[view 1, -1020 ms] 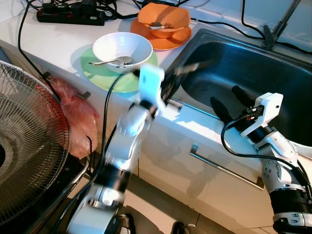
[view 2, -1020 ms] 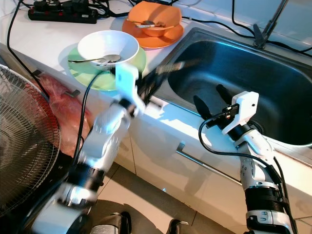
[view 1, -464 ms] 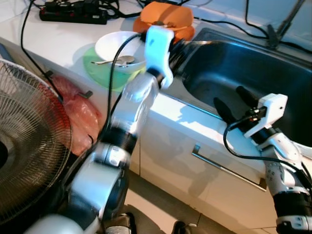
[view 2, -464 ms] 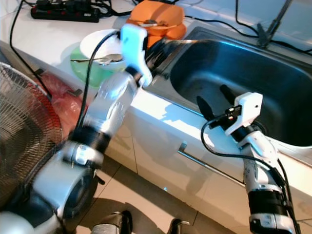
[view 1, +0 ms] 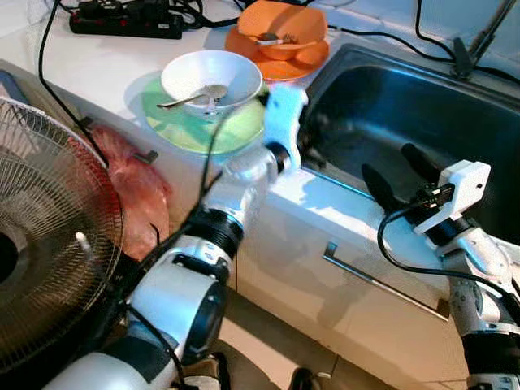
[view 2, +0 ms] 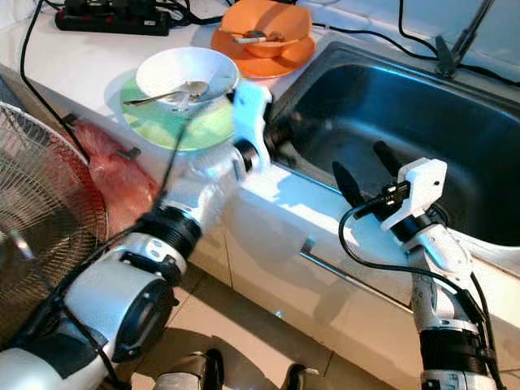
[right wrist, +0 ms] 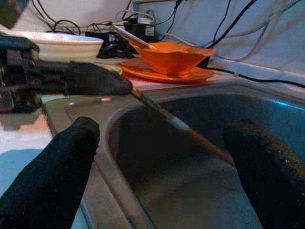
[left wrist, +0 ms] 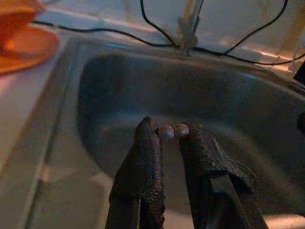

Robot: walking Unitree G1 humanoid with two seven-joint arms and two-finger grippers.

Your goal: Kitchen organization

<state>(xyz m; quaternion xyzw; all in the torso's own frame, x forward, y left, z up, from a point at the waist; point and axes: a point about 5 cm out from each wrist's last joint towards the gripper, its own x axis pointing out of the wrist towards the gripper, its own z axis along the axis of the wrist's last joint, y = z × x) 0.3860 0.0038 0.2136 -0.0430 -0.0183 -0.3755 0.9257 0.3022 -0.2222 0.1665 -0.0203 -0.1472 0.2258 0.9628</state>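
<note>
Silver jointed arms with black collars, white wrist housings and black looped cables; each claw has two textured black fingers (right wrist: pixel 57 176).

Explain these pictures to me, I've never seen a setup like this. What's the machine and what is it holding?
It is a humanoid robot at a kitchen counter. The two wide pictures come from cameras in its head, looking down; the two close ones from its wrists. Its left gripper is shut on chopsticks over the sink. Its right gripper is open at the sink's front edge. On the counter: a white bowl with a spoon on a green plate, and an orange bowl on an orange plate.
</note>
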